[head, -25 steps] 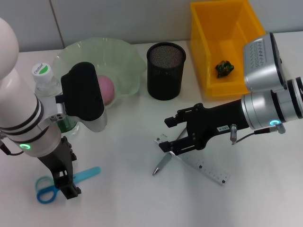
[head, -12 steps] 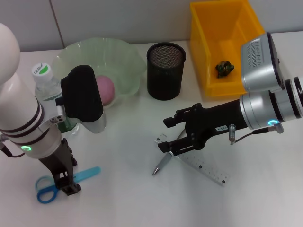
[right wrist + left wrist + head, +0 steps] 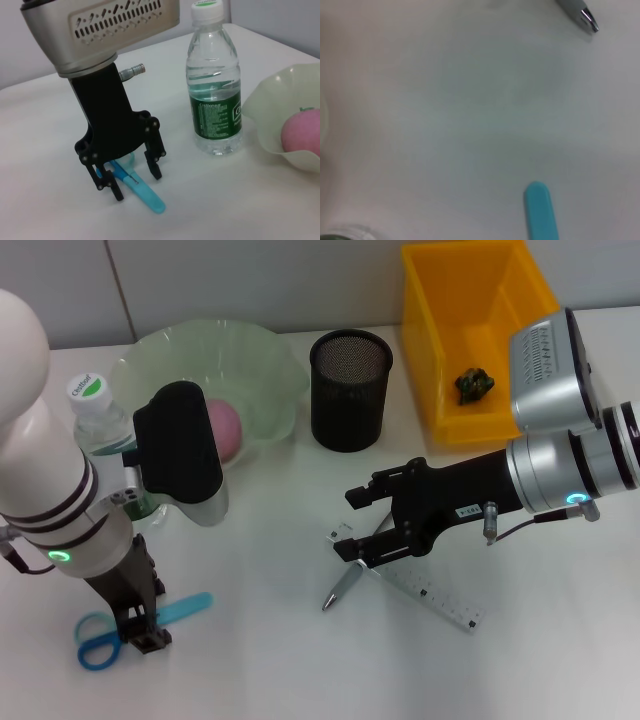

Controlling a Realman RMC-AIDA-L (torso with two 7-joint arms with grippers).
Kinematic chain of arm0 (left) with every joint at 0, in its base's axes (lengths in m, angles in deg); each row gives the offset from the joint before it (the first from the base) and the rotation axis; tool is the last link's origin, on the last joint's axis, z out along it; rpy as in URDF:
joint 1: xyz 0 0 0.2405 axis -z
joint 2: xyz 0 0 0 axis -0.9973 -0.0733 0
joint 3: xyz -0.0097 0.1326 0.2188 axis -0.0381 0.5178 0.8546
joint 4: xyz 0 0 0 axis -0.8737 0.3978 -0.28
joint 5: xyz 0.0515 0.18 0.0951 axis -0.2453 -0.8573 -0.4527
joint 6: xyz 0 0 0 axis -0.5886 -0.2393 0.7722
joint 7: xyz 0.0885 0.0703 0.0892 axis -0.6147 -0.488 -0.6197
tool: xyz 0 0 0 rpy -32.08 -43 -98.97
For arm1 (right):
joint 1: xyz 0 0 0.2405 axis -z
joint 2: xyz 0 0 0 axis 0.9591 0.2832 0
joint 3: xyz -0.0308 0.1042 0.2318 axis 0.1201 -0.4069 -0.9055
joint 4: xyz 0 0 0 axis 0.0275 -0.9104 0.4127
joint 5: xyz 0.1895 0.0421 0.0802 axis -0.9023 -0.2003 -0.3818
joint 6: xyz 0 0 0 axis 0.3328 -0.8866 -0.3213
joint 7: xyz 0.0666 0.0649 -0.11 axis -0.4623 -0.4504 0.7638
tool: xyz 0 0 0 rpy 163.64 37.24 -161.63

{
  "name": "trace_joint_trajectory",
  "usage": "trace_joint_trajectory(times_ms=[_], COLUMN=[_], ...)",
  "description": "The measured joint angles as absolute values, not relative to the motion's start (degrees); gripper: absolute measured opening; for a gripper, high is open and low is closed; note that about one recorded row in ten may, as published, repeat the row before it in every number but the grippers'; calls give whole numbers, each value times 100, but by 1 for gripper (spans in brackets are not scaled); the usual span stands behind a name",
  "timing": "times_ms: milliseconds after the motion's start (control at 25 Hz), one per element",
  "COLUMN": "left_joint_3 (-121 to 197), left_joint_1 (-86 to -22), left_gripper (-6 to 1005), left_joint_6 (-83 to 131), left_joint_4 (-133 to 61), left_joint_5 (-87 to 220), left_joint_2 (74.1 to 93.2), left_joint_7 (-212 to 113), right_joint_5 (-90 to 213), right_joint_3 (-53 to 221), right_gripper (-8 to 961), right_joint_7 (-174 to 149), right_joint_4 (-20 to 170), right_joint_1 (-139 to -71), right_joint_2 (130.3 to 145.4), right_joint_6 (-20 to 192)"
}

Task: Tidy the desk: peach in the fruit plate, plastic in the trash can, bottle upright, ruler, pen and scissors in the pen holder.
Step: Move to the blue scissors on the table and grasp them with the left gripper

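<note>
Standing bottle (image 3: 95, 420) just behind left gripper (image 3: 132, 182) astride scissors (image 3: 125, 628)

a: anything readable here?
b: little. the bottle (image 3: 215, 85) by the tabletop's left edge has a green label with white print, too small to read. its cap (image 3: 87, 388) shows a green-and-white mark, letters unclear.
a: the ruler (image 3: 428, 595)?
b: tick marks and tiny figures, not legible. a small white sticker on the right arm (image 3: 468, 511), unreadable too.
</note>
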State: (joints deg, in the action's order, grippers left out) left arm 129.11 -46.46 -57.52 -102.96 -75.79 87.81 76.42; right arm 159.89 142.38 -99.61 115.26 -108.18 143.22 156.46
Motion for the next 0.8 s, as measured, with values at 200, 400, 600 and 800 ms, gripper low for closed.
trace_joint_trajectory(times_ms=[200, 400, 600, 800], left_joint_3=[12944, 12958, 13035, 13040], left_joint_1=[-4647, -4632, -4627, -4622], left_gripper=[465, 412, 410, 408], left_joint_6=[-5743, -5746, -5756, -5757], left_joint_4=[-10283, -10282, -10279, -10291], left_joint_5=[-7577, -7577, -7580, -7580], left_joint_2=[8781, 8781, 8781, 8781], left_joint_7=[7642, 7642, 7680, 7684], right_joint_5=[15989, 15989, 15989, 15989], right_joint_3=[14238, 14246, 14257, 14253], right_gripper=[743, 743, 744, 744], right_joint_7=[-9953, -9952, -9952, -9952], right_joint_4=[11520, 11517, 11509, 11499], right_joint_1=[-10817, -10813, -10810, -10806], right_joint_2=[14322, 14322, 14322, 14322], right_joint_6=[15647, 15647, 15647, 15647])
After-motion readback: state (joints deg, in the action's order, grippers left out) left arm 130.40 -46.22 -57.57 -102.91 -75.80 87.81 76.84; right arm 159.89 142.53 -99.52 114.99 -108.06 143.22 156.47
